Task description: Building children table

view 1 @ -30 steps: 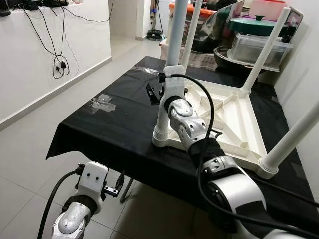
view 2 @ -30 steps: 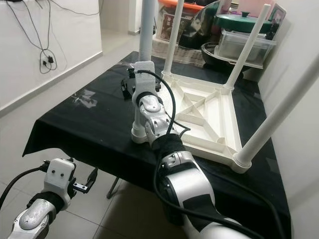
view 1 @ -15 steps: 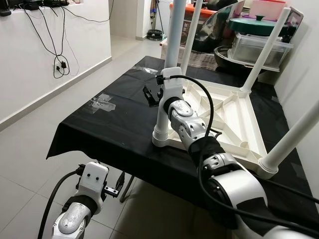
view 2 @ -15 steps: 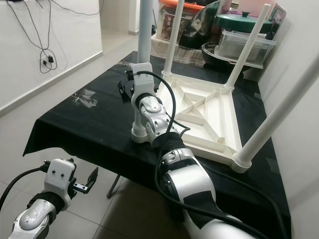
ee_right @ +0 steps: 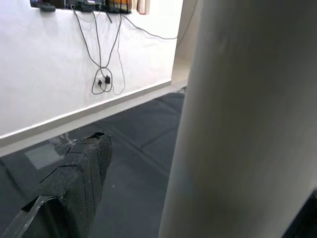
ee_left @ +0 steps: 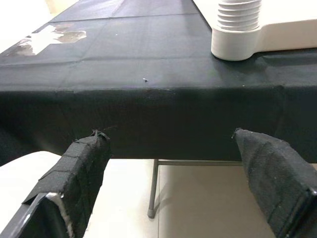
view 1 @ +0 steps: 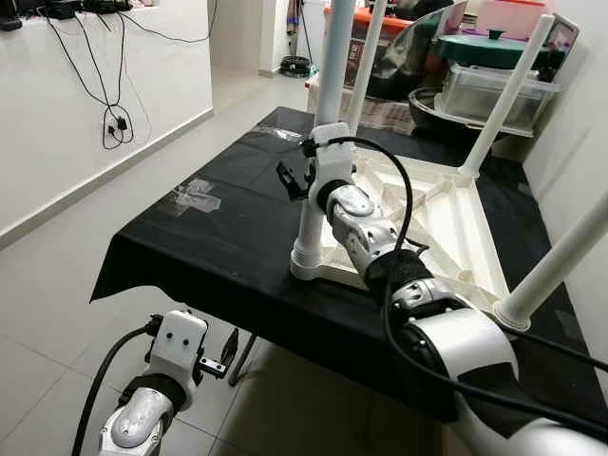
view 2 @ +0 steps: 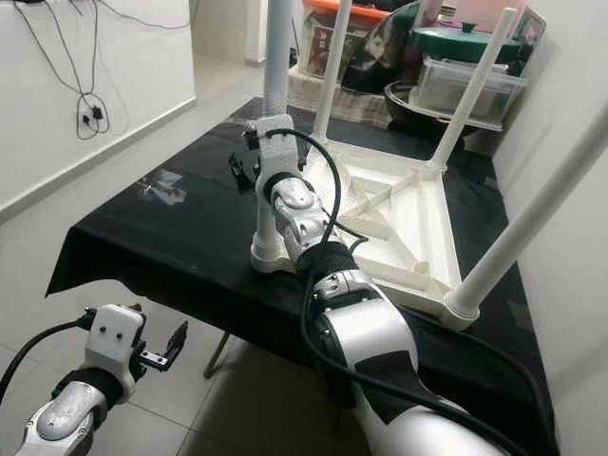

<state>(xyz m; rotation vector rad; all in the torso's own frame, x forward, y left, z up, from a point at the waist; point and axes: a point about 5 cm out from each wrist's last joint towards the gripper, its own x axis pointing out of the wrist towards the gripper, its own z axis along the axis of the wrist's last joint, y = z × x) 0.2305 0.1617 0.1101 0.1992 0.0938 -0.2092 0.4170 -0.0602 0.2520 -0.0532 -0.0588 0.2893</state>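
Observation:
A white children's table [view 1: 456, 228] lies upside down on a black-clothed table [view 1: 209, 237], its legs pointing up. My right gripper [view 1: 302, 183] is at the near-left leg [view 1: 334, 57], partway up it. In the right wrist view that leg [ee_right: 237, 124] stands between the fingers [ee_right: 74, 183], with a gap showing beside one finger, so the gripper is open around it. The leg's ribbed foot sits in its corner socket [view 1: 306, 261]. My left gripper [view 1: 220, 351] hangs low in front of the table edge, open and holding nothing [ee_left: 168, 135].
A far-right leg [view 1: 508, 90] and a near-right leg [view 1: 560, 256] stand upright. Storage boxes and pots [view 1: 494, 66] crowd the back. A shiny tape patch [view 1: 195, 198] lies on the cloth. A white wall with hanging cables [view 1: 114, 123] is to the left, tiled floor below.
My right arm's elbow has swung to the right and the wrist has turned a little around the leg. The left arm has hardly moved.

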